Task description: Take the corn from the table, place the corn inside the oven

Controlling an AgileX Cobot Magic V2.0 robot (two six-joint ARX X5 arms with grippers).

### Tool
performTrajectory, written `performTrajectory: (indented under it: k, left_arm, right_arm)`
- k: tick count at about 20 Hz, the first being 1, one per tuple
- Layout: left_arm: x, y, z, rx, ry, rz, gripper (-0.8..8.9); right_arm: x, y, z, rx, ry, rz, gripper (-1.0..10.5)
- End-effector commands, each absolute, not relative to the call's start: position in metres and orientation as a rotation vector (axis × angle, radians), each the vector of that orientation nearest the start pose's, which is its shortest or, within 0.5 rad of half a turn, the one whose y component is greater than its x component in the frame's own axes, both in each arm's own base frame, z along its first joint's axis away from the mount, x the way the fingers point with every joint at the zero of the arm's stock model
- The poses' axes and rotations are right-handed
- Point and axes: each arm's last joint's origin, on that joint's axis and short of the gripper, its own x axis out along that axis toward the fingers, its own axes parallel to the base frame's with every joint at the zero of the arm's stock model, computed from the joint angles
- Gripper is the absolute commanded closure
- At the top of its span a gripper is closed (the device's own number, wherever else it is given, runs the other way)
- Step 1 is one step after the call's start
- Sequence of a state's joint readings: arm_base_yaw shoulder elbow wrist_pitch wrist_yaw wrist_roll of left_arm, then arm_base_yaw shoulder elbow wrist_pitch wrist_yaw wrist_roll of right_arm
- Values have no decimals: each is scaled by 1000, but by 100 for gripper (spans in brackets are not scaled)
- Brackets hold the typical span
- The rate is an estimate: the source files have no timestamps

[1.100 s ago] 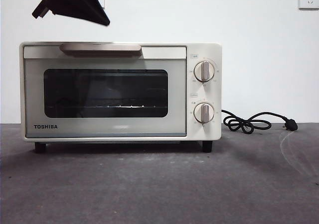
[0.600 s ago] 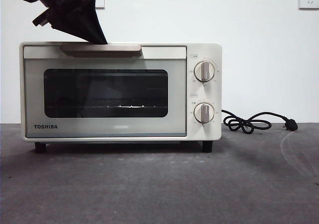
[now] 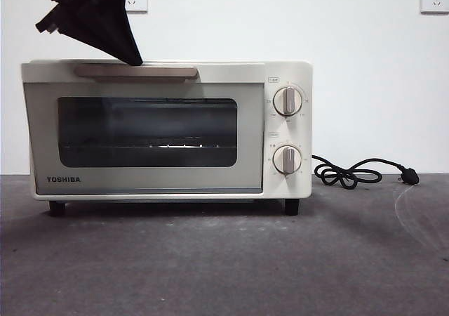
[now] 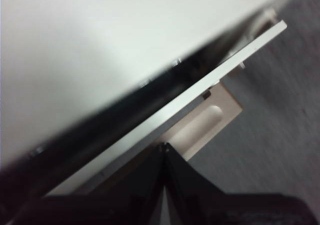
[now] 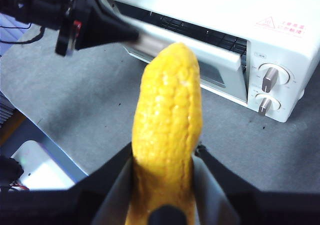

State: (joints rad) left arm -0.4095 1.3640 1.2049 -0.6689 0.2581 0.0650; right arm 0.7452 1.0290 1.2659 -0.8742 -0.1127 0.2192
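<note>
The corn (image 5: 170, 130), a glossy yellow cob, stands upright in my right gripper (image 5: 165, 152), which is shut on its lower half and held above the table (image 3: 224, 260) in front of the oven (image 3: 287, 70); neither shows in the front view. My left gripper (image 3: 133, 60) is shut, and its tip (image 4: 163, 146) rests on the beige handle (image 3: 161, 71) at the top of the oven door (image 3: 147, 179). The door is tilted slightly outward, with a dark gap along its top edge. The same left gripper (image 5: 132, 35) shows against the handle in the right wrist view.
A black cord (image 3: 351, 172) with its plug lies on the table to the right of the oven. Two knobs (image 3: 287, 100) sit on the oven's right panel. The table's edge (image 5: 45, 135) shows in the right wrist view, beside the oven.
The left gripper came down onto the handle and the oven door has swung slightly outward at the top.
</note>
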Motion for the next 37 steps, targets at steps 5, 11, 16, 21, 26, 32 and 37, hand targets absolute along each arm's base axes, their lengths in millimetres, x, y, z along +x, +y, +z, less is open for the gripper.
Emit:
performTrajectory:
  k: [5,11,16,21,26,32,37]
  left_arm:
    - [241,-120,282,207,1083,-662,819]
    - [223,-125,278,271,1216,-709,819]
    - [203,-132,287,312,1225,-762,819]
    - [169,-119,323,305,1041,-806,819]
    - [119,-86,363,210,794,-796,819]
    - [56,-42,387,134,537,-706,819]
    - [14,-8,385,88,432,-539,819]
  right_arm:
    - [134,128,390,-16,694,761,957]
    - [134,128,390,-23,691,764,957]
    - [134,129,390,-35,687,773,957]
    - [137,133,388,-49,700,839,957]
    - [142,170,384,-84,635,996,957]
    - [141,251,370,-173,411,1207,957]
    - [154,303,337,-322,269,1121,957]
